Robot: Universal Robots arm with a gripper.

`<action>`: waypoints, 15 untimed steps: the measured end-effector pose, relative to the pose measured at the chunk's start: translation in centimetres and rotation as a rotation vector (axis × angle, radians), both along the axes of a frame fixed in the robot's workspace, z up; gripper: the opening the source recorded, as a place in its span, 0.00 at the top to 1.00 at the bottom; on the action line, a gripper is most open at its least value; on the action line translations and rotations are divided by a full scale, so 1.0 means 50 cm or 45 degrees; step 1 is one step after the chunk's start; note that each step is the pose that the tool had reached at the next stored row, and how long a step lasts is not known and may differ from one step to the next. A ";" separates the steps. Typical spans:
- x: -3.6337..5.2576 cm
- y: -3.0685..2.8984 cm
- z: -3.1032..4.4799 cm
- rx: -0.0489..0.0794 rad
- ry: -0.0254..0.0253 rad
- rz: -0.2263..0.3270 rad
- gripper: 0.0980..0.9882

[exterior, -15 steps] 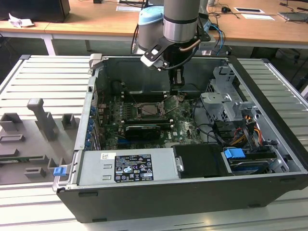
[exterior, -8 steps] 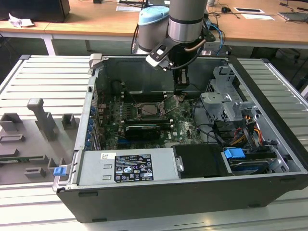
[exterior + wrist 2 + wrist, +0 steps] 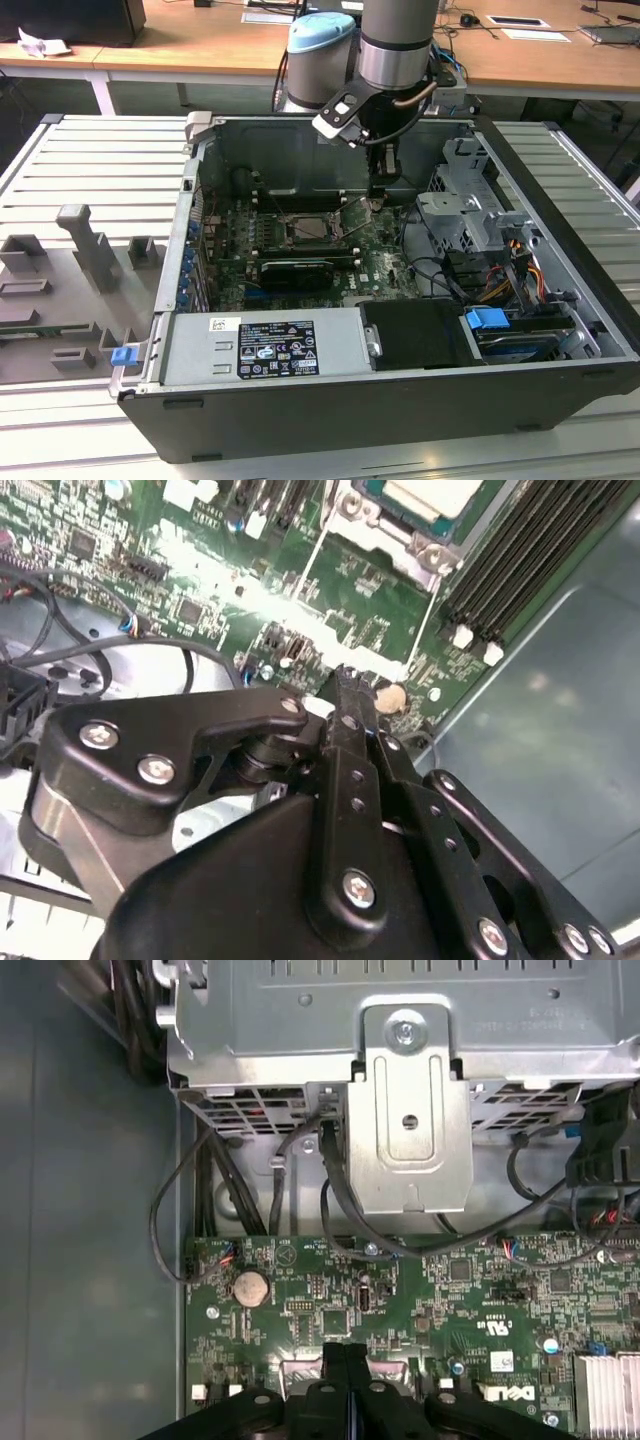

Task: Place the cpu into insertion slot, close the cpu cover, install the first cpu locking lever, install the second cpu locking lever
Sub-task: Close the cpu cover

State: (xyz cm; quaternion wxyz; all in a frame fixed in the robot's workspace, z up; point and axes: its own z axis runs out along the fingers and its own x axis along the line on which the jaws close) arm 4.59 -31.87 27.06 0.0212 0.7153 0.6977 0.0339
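Tool (image 3: 345, 1365): fingers pressed together, nothing seen btw. them. The tip hangs low over the green board (image 3: 430, 1305), near the coin battery (image 3: 250, 1285).
Cpu (image 3: 428, 494): lies flat in the insertion slot (image 3: 313, 226), pale top showing.
Cpu cover (image 3: 365, 520): the silvery frame seems to be down around the chip. I cannot tell if it is fully seated.
Levers (image 3: 318, 565): 2 thin wire rods run beside the socket toward the tool. Hooked or free, I cannot tell.
Tool vs. slot: in the exterior view the tool stands just beside the slot, on the exterior view's right.
Risk 1: the closed tip may slide off a thin rod under a push, b/c the rod looks round and springy. The rod could then jump back up.
Risk 2: after such a slip the tip may hit small board parts or the battery, which are very near.
Risk 3: if the cover is not flat, forcing a lever may load the chip unevenly & bend socket pins.
Risk 4: the memory slots (image 3: 520, 550) and black cables (image 3: 330, 1195) lie near the arm, so a side motion could snag them.
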 end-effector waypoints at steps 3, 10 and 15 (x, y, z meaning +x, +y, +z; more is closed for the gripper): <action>0.009 0.000 -0.010 0.000 0.0000 0.000 0.99; 0.028 0.000 -0.047 0.000 0.0056 0.000 0.99; -0.007 0.000 -0.048 0.002 0.0074 0.000 0.99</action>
